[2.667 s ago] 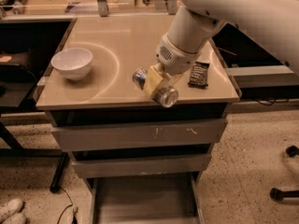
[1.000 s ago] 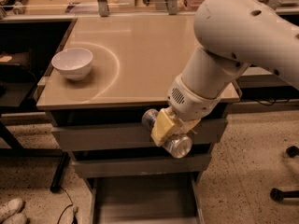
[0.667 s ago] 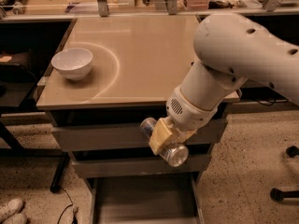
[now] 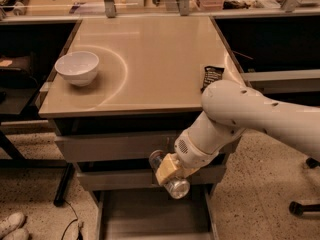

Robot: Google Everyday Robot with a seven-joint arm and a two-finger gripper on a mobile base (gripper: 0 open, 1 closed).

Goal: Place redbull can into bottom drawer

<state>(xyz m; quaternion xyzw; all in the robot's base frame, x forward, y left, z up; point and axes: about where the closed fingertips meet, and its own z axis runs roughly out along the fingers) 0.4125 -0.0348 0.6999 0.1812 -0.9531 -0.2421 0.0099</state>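
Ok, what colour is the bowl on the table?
The bowl is white, camera view; the pincer holds the redbull can above the bottom drawer.

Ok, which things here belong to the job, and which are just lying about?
In the job: redbull can, held in the gripper in front of the cabinet; bottom drawer, open below it.
Lying about: white bowl and dark snack packet, both on the tabletop.

White bowl [image 4: 77, 67] left on tabletop [image 4: 150, 49]; dark packet [image 4: 212, 76] near right edge.
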